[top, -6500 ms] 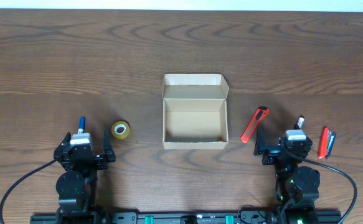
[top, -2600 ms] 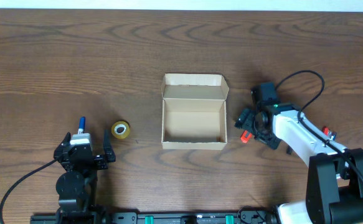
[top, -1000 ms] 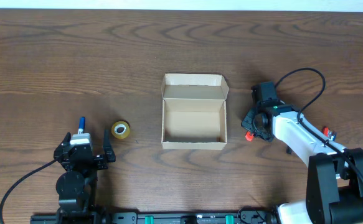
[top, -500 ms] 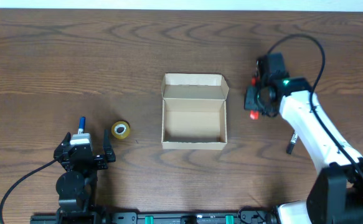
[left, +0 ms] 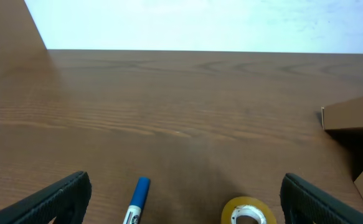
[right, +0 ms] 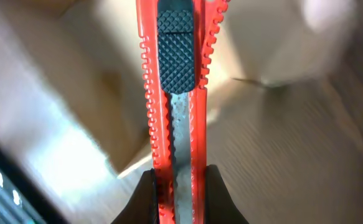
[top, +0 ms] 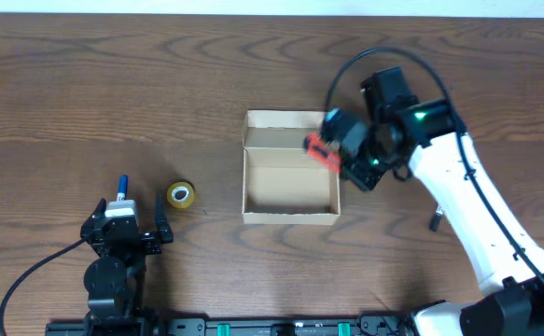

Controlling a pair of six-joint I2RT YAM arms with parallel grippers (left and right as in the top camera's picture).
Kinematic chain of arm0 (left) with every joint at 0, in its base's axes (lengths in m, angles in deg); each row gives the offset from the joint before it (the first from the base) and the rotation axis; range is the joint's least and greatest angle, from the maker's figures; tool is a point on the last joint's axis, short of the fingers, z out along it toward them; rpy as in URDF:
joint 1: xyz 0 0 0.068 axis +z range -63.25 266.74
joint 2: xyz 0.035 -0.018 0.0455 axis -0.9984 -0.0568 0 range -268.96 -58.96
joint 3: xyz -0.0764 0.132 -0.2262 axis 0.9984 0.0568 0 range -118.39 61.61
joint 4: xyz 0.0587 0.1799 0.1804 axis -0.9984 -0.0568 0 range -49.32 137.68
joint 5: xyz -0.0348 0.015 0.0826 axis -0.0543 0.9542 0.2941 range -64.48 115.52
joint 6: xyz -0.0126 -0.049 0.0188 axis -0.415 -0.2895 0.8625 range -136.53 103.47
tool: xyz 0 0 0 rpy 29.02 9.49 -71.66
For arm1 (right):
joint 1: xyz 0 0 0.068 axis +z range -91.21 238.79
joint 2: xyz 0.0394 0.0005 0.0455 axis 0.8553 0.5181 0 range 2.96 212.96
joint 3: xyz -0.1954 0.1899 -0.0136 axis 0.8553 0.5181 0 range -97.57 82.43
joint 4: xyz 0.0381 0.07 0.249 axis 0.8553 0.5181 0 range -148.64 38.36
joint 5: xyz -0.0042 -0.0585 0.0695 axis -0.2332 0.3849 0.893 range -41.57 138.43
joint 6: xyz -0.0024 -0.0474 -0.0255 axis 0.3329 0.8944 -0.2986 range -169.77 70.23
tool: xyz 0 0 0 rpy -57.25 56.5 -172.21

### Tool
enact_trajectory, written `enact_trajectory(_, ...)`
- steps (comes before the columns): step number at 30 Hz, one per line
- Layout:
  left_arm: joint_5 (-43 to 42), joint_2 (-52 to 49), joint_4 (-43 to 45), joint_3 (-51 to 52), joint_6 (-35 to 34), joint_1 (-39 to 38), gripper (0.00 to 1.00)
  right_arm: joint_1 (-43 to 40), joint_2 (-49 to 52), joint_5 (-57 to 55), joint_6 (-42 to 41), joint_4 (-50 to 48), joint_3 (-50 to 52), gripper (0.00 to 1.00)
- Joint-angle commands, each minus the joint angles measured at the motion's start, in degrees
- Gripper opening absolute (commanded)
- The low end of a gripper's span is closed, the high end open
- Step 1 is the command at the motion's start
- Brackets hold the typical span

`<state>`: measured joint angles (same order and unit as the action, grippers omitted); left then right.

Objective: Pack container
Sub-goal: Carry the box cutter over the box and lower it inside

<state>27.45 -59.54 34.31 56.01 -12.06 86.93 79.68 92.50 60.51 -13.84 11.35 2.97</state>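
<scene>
While the left gripper [top: 129, 226] sits spread at lower left, the right gripper [top: 343, 155] pinches a red knife [top: 316, 147] over the box's [top: 290, 217] upper-right corner.

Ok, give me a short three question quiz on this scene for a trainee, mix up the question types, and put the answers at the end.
1. True or false: the right gripper is shut on the red knife.
2. Seen from overhead, the red knife is: A) over the far right part of the box; B) lying beside the tape roll; C) lying flat on the floor of the box.
3. What lies between the blue marker and the box?
Key: 1 true; 2 A; 3 the tape roll.
</scene>
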Motion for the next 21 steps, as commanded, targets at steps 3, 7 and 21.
enact_trajectory(3,0.61,0.35,-1.29,1.14,-0.44,-0.26,0.95,8.44,-1.31,-7.04,16.17,0.37,-1.38,0.01)
enact_trajectory(7,0.61,0.33,-1.29,1.14,-0.44,-0.26,0.95,13.57,-1.25,-11.23,19.47,-3.8,-1.38,0.01)
enact_trajectory(21,0.61,0.33,-1.29,1.14,-0.44,-0.26,0.95,12.24,6.6,-6.1,18.95,-11.28,-1.31,0.01)
